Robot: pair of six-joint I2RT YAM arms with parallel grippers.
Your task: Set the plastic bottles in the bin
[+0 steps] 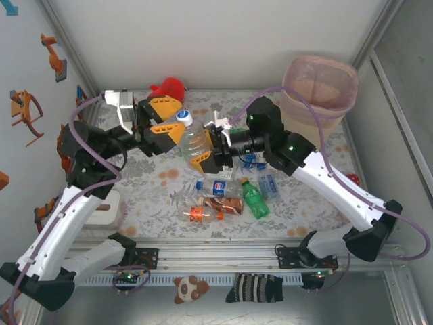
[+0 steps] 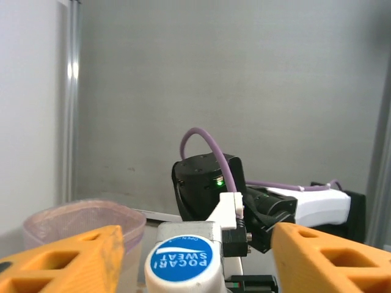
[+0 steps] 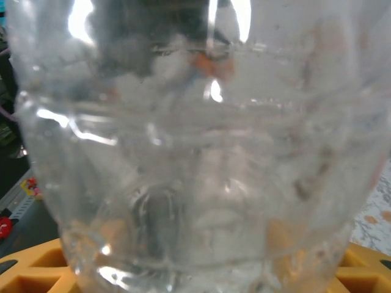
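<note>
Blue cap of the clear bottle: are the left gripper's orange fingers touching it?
Apart. The left wrist view shows the blue cap between the left gripper's fingers, with open background visible on each side of it.

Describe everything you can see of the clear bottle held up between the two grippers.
The clear bottle is thin, see-through plastic, seemingly empty, with a blue-and-white cap printed Pocari Sweat. It hangs above the table, cap toward the left gripper. The right gripper clasps its body; the left one, open, flanks the cap without touching.
</note>
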